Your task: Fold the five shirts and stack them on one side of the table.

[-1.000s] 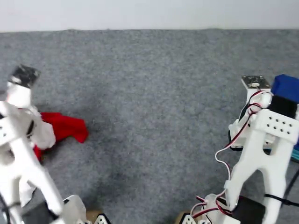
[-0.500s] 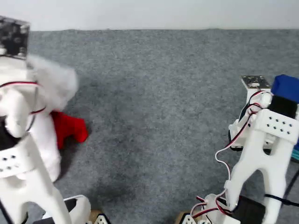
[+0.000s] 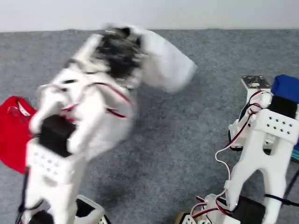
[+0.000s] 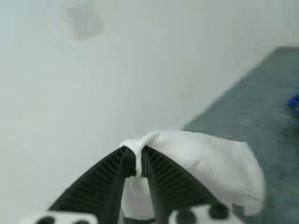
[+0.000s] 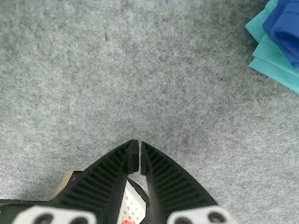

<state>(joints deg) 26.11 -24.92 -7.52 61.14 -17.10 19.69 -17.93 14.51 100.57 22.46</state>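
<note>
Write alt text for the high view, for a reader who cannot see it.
The left end effector holds a white shirt above a grey table. A red shirt lies at the table's left edge. The right arm stands at the right, near a blue shirt.

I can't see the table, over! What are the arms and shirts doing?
Left gripper shut on white shirt, held up high. Right gripper shut, empty. Red shirt lies far left, not blocking.

A grey felt table cover [image 3: 187,140] runs up to a pale wall [image 3: 187,14].
</note>
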